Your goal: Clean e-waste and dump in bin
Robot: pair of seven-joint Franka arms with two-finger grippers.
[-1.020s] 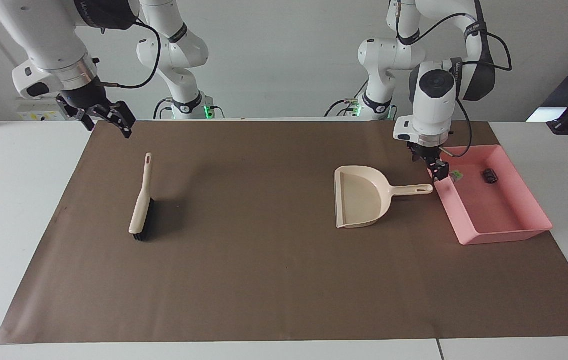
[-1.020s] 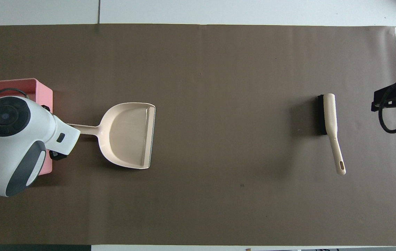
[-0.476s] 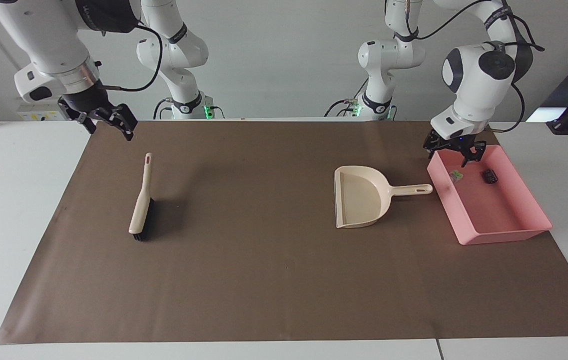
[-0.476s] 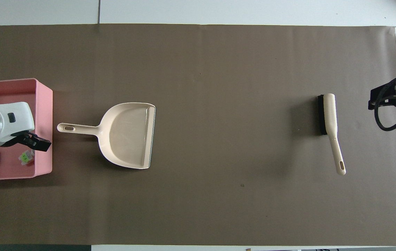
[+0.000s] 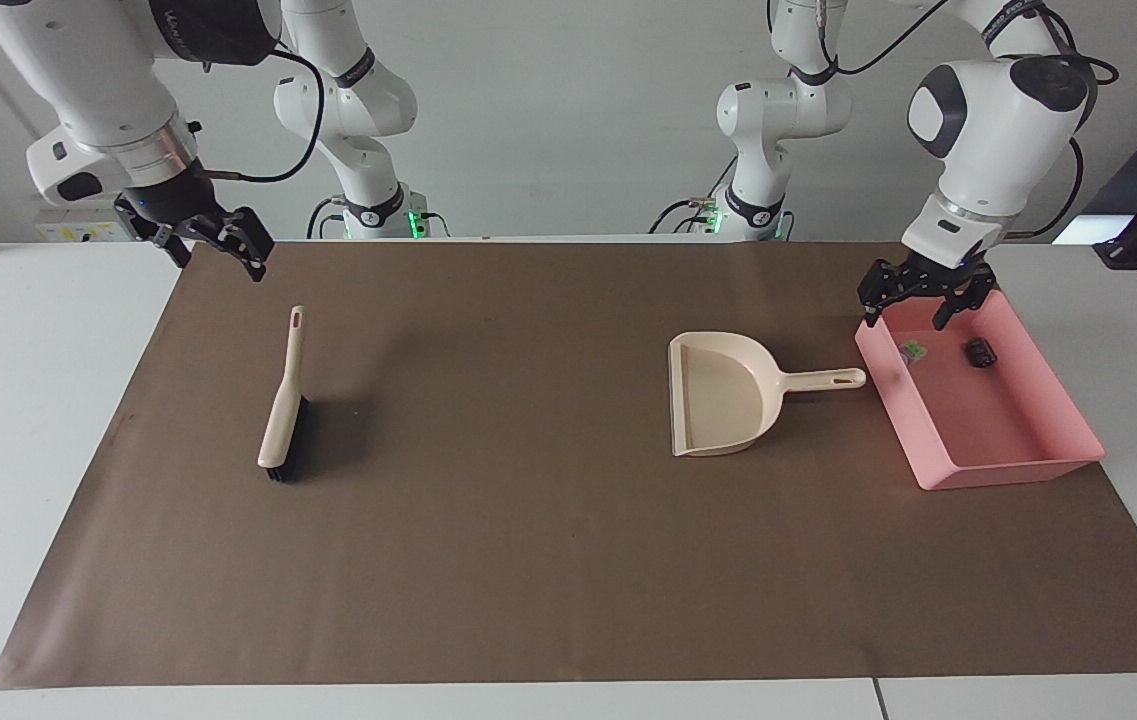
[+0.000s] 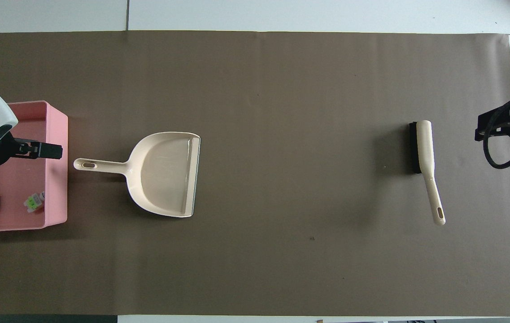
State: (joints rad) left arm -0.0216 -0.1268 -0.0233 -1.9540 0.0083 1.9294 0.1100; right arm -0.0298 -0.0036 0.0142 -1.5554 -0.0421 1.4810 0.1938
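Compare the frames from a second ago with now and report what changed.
The left gripper has left the end of the dustpan handle, risen, and now hangs open over the bin. The dustpan, brush, white-and-green part and black part in the bin have not moved. The right gripper waits above the mat's right edge, almost unmoved.

bin (image 5: 1018,470) pink; dustpan (image 5: 723,400) beige; mat (image 5: 528,560) brown; brush (image 5: 280,410) beige-black

glossy plastic dustpan (image 5: 720,395), matt paper mat (image 5: 528,560)
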